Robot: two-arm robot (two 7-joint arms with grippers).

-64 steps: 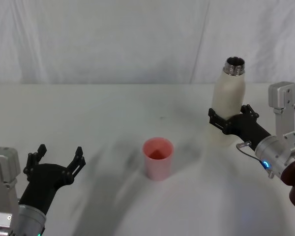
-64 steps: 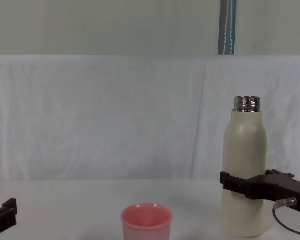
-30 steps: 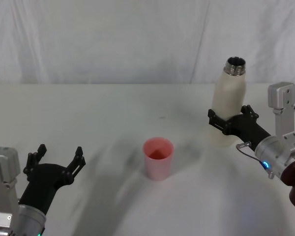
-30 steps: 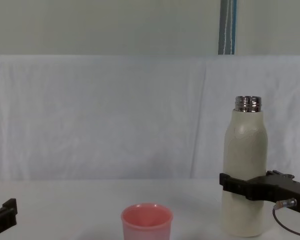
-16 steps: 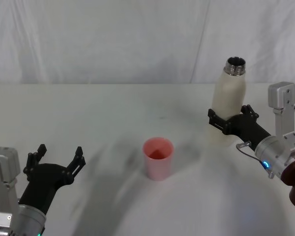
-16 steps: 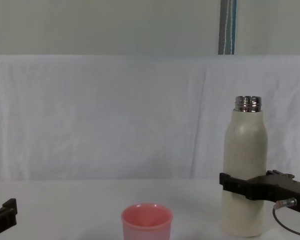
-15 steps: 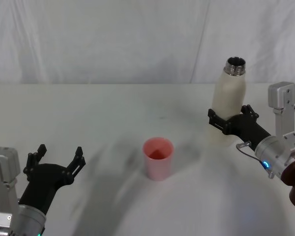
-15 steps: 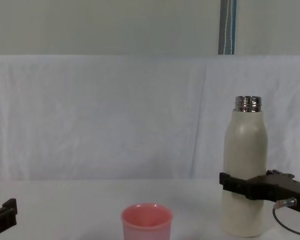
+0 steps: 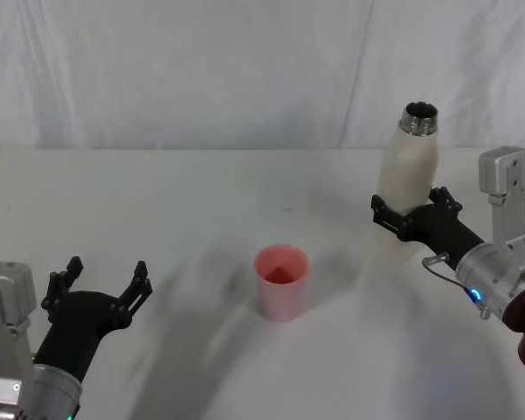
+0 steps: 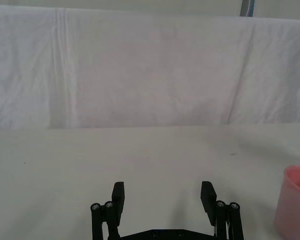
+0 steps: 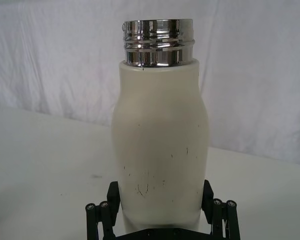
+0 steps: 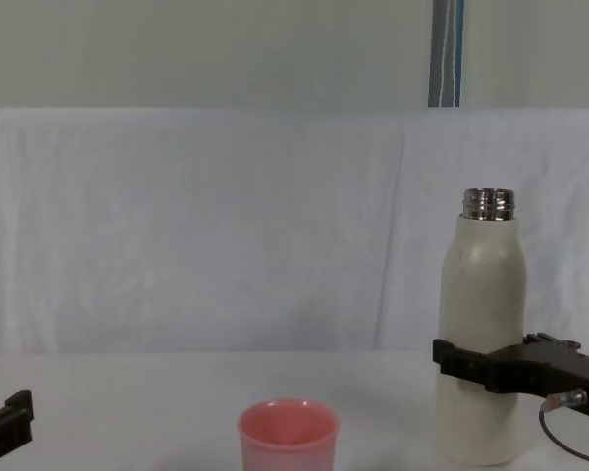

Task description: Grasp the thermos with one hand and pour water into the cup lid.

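The cream-white thermos stands upright at the table's right, its open steel neck on top. My right gripper is open around its lower body, one black finger on each side. The right wrist view has the thermos between those fingers. In the chest view the thermos rises above the gripper. I cannot tell whether its base touches the table. The pink cup lid stands upright mid-table, left of the thermos and apart from it. My left gripper hovers open and empty at the near left.
A white cloth covers the table and hangs as a backdrop behind it. Open table lies between the cup lid and the thermos. The left wrist view catches the cup lid off to one side of the open left gripper.
The right gripper and the thermos have edged very slightly to the right. The cup lid and the left arm have not moved.
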